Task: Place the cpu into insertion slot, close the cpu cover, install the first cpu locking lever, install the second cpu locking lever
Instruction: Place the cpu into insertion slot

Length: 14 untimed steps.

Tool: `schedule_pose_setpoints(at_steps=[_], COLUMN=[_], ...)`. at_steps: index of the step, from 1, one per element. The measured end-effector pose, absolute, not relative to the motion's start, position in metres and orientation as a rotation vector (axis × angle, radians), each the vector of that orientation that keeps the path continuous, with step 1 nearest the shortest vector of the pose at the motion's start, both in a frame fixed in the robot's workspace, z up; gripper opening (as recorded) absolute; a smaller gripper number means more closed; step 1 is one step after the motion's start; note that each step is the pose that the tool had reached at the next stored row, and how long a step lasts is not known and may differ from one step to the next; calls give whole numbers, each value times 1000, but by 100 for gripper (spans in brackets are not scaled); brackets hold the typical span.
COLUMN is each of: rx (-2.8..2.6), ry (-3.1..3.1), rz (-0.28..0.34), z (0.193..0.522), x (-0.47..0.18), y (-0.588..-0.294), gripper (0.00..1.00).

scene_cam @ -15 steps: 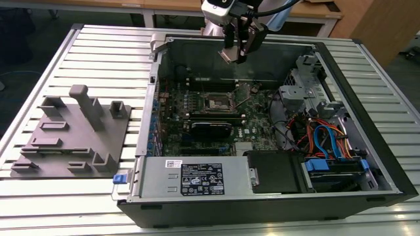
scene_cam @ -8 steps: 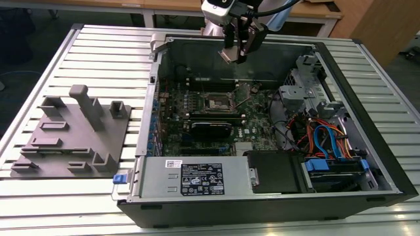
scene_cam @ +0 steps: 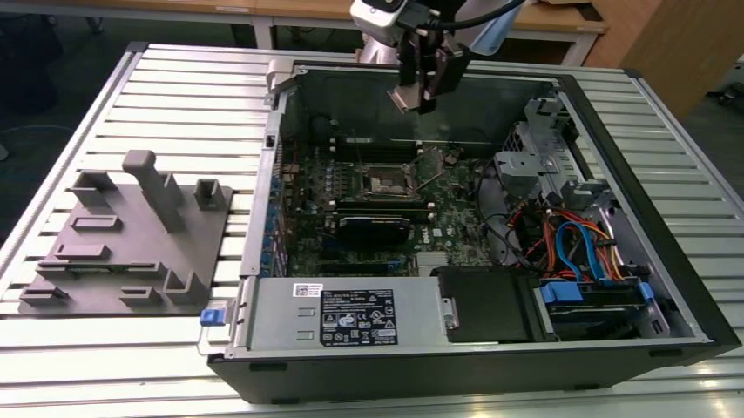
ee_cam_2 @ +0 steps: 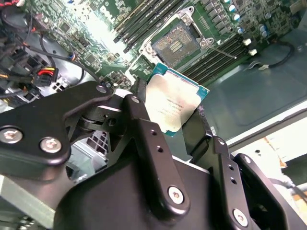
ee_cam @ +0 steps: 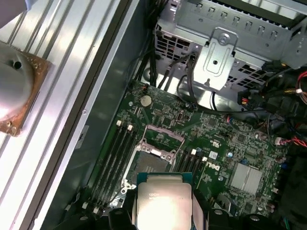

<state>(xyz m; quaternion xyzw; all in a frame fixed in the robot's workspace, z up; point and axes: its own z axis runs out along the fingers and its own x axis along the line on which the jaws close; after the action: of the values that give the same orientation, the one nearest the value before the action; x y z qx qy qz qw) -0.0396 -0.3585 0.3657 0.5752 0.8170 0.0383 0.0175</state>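
Aloft, fingers (ee_cam_2: 201, 127) clamp the cpu (ee_cam_2: 175, 98) above the insertion slot (ee_cam_2: 175, 43).

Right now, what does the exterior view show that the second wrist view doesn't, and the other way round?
Exterior view: the whole open computer case, its power supply, and the grey fixture plate on the exterior view's left. Second wrist view: the cpu clamped in the gripper, silvery top facing the camera. Both: the green motherboard and the insertion slot, with no chip in it.
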Motion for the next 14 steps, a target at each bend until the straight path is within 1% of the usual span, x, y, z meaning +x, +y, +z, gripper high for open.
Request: schedule_pose_setpoints(at_steps=[14], rx=[1950], ry=[2409], rz=[115], z=[365], x=[-40], y=[-358], gripper=[54])
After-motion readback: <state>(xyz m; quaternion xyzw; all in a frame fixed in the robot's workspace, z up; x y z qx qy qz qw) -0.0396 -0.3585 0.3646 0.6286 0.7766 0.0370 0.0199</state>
